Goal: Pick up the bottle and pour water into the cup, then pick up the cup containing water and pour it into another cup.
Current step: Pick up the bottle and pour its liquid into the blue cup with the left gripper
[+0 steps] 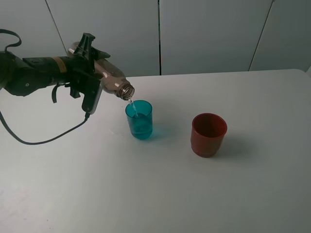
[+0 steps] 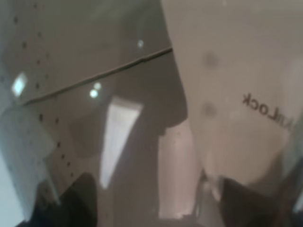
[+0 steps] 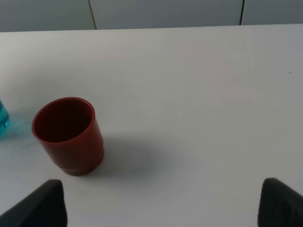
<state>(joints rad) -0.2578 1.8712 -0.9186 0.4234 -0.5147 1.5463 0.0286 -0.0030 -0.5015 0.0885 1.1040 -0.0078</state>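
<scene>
My left gripper [image 1: 90,73] is shut on the smoky brown bottle [image 1: 109,80], which it holds tilted with the neck pointing down and to the right. The bottle's mouth sits just above the rim of the teal cup [image 1: 139,120], and a thin stream of water runs into it; the cup holds some water. In the left wrist view the bottle [image 2: 142,118] fills the whole picture. The red-brown cup [image 1: 208,134] stands upright and empty to the right of the teal one. My right gripper [image 3: 161,203] is open, back from the red cup [image 3: 68,135], with nothing between its fingers.
Both cups stand on a white table [image 1: 194,194]. A black cable [image 1: 43,141] hangs from the left arm and loops over the table's left side. Grey wall panels rise behind the table's far edge.
</scene>
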